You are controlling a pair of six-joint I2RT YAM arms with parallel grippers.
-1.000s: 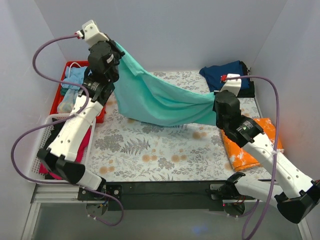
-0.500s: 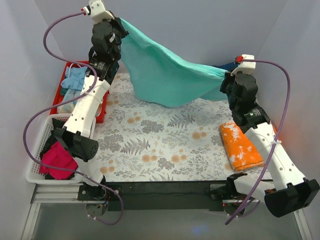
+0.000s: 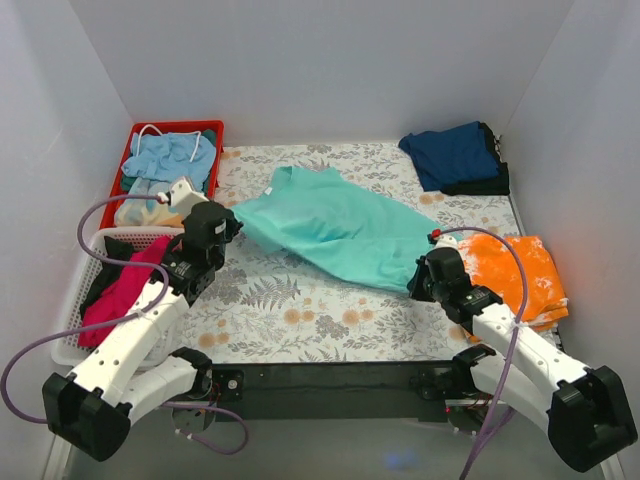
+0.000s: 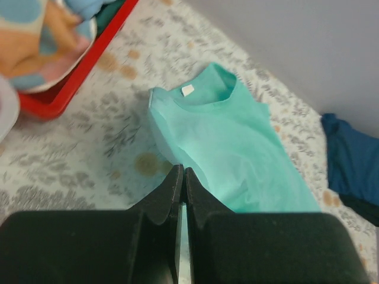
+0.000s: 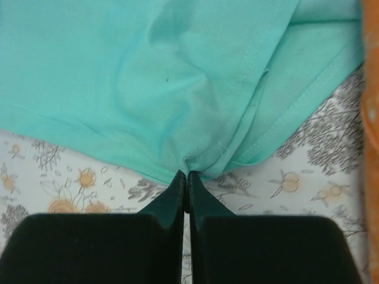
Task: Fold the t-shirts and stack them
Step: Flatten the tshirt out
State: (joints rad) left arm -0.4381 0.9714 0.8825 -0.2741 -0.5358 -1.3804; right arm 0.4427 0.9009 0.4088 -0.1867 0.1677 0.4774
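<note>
Teal t-shirt [image 3: 340,230] lies spread across the middle of the flower-printed table [image 3: 300,310], slanting from far left to near right. Its collar is at the far-left end and its hem at the near-right end. The cloth is flat for the most part, with creases running toward both held ends.

White basket [image 3: 70,330] stands at the near left edge of the table and holds a magenta shirt [image 3: 125,290] over a dark cloth. Red bin [image 3: 175,126] stands just behind the basket in the far left corner, filled with light blue cloth [image 3: 170,158].

Orange-and-white shirt [image 3: 525,275] lies folded at the right edge, just beside the teal hem. Navy shirt [image 3: 455,155] lies folded in the far right corner, well apart from the teal one.

Left gripper [image 4: 182,177] is raised over the table with its fingers pressed together, pinching the teal shirt's edge on the near side below the collar. Right gripper [image 5: 186,177] also has its fingers pressed together, and the hem corner bunches into their tips.

White neck label [image 4: 188,90] shows inside the collar in the left wrist view.
</note>
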